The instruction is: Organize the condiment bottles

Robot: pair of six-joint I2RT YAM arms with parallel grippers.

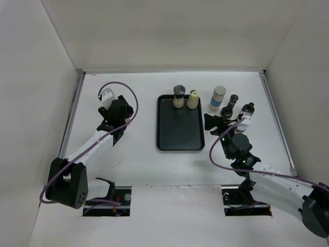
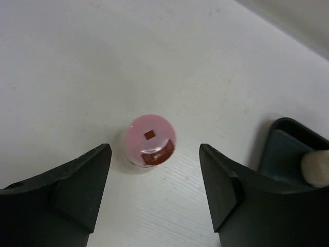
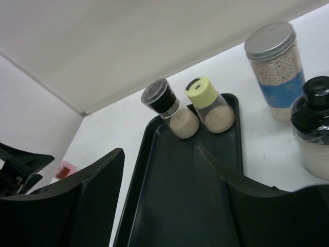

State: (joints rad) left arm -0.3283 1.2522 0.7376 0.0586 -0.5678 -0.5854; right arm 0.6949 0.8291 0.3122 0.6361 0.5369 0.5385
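The overhead camera shows the left gripper (image 2: 154,150) at the left of the table, and the left wrist camera looks straight down on it. Its jaws stand apart on either side of the pink-lidded bottle (image 2: 150,140), which stands upright on the white table (image 1: 133,164). Neither finger touches the bottle. A corner of the black tray (image 2: 288,149) shows at the right edge of that view.

The right wrist camera shows the right gripper (image 3: 159,152) with its fingers spread and nothing between them, held well above the table beside the tray's right edge. Far off at the left edge of that view the pink lid shows again, well apart from the tray.

Two bottles stand side by side at the tray's far end: the black-lidded bottle (image 3: 164,105) and the yellow-lidded bottle (image 3: 205,100), both holding pale granules. Outside the tray to its right stands the tall cylinder (image 3: 275,67), with a metal lid and a blue band, filled with pale beads. Just nearer is a black-capped bottle (image 3: 313,128) with white contents. From overhead, it belongs to a cluster of dark-capped bottles (image 1: 233,103) beside the right gripper.
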